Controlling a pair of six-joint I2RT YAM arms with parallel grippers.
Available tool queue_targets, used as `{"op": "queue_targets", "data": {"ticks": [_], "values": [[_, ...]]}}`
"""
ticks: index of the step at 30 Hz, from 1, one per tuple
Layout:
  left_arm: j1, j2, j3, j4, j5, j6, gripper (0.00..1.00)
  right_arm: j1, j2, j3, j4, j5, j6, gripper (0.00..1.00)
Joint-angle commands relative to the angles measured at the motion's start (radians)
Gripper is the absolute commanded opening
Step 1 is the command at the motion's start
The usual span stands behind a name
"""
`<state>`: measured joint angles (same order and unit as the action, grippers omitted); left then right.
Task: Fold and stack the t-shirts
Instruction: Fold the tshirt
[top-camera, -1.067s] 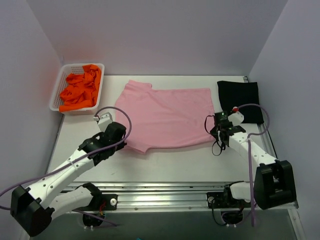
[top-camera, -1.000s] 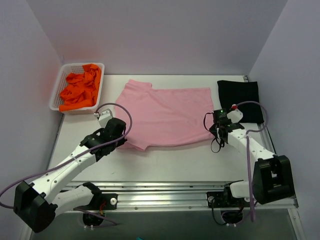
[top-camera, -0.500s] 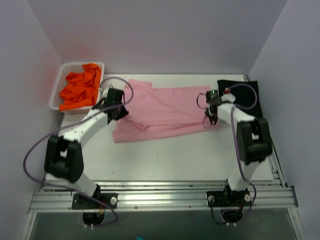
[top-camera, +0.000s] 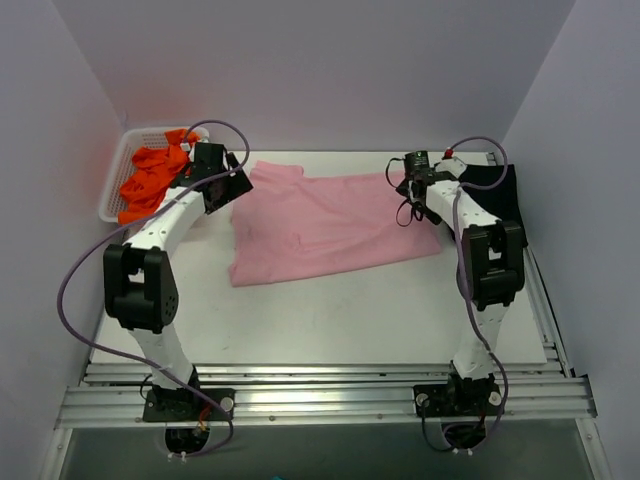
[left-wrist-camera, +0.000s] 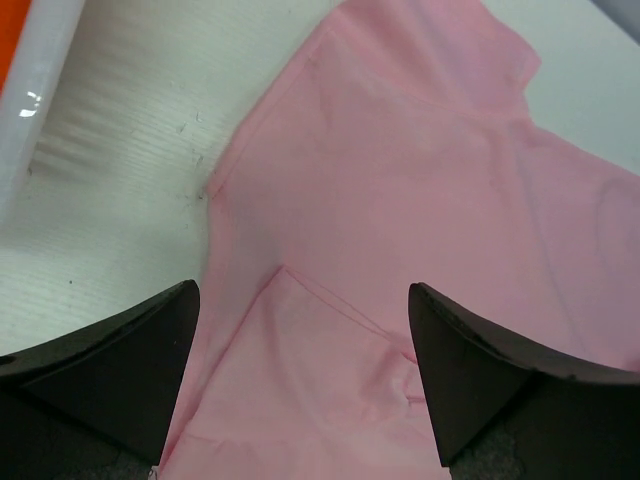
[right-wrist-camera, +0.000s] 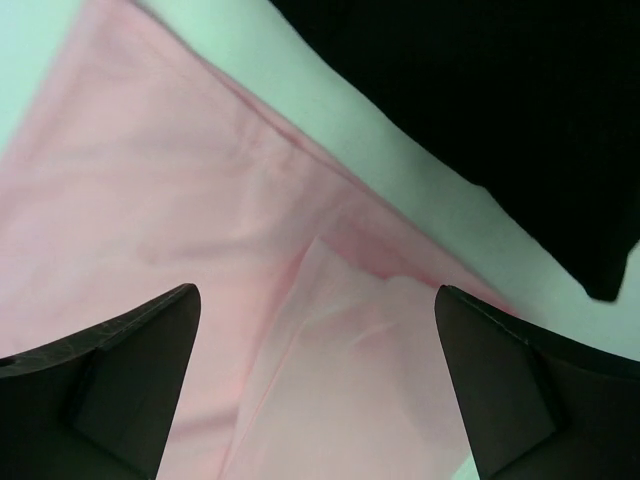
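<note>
The light pink t-shirt (top-camera: 330, 225), flat a second ago, now lies doubled on the surface (top-camera: 330, 320) — near hem carried partway to the far edge. Left end effector (top-camera: 232, 180) and right end effector (top-camera: 408, 190) hang over that edge, fingers apart, empty — the first fold looks done.

We see soft, even overhead light in the top view, with faint shadows on the counter (top-camera: 330, 320). The orange t-shirts (top-camera: 150, 182) cast a reddish glow on the left wall (top-camera: 95, 150). In both wrist views the dark fingers (left-wrist-camera: 110, 370) look sharp; glare streaks the basket rim (left-wrist-camera: 28, 95).
</note>
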<state>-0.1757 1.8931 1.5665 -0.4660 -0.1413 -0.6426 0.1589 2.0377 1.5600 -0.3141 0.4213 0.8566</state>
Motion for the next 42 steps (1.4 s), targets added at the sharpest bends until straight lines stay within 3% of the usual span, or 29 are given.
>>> {"op": "queue_targets", "data": {"ticks": [1, 8, 13, 19, 24, 35, 38, 39, 42], "values": [[-0.014, -0.152, -0.037, -0.011, -0.027, 0.029, 0.94, 0.062, -0.17, -0.03, -0.048, 0.141, 0.005, 1.0], [-0.093, -0.396, -0.36, 0.001, -0.118, -0.026, 0.94, 0.094, -0.385, -0.349, 0.071, 0.127, 0.012, 1.0], [-0.181, -0.537, -0.575, 0.033, -0.155, -0.158, 0.94, 0.119, -0.511, -0.563, 0.132, 0.086, 0.042, 1.0], [-0.266, -0.575, -0.765, 0.064, -0.224, -0.287, 0.94, 0.102, -0.567, -0.764, 0.202, 0.102, 0.076, 1.0], [-0.278, -0.549, -0.838, 0.147, -0.216, -0.319, 0.94, 0.096, -0.49, -0.762, 0.251, 0.082, 0.081, 1.0], [-0.278, -0.391, -0.786, 0.194, -0.259, -0.313, 0.95, 0.073, -0.264, -0.621, 0.288, 0.056, 0.078, 0.99], [-0.274, -0.353, -0.763, 0.204, -0.274, -0.304, 1.0, 0.065, -0.232, -0.609, 0.303, 0.053, 0.073, 0.91], [-0.272, -0.344, -0.758, 0.21, -0.274, -0.298, 0.92, 0.062, -0.223, -0.61, 0.305, 0.047, 0.07, 0.88], [-0.265, -0.318, -0.747, 0.227, -0.273, -0.292, 0.78, 0.048, -0.211, -0.615, 0.339, 0.036, 0.062, 0.64]]}}
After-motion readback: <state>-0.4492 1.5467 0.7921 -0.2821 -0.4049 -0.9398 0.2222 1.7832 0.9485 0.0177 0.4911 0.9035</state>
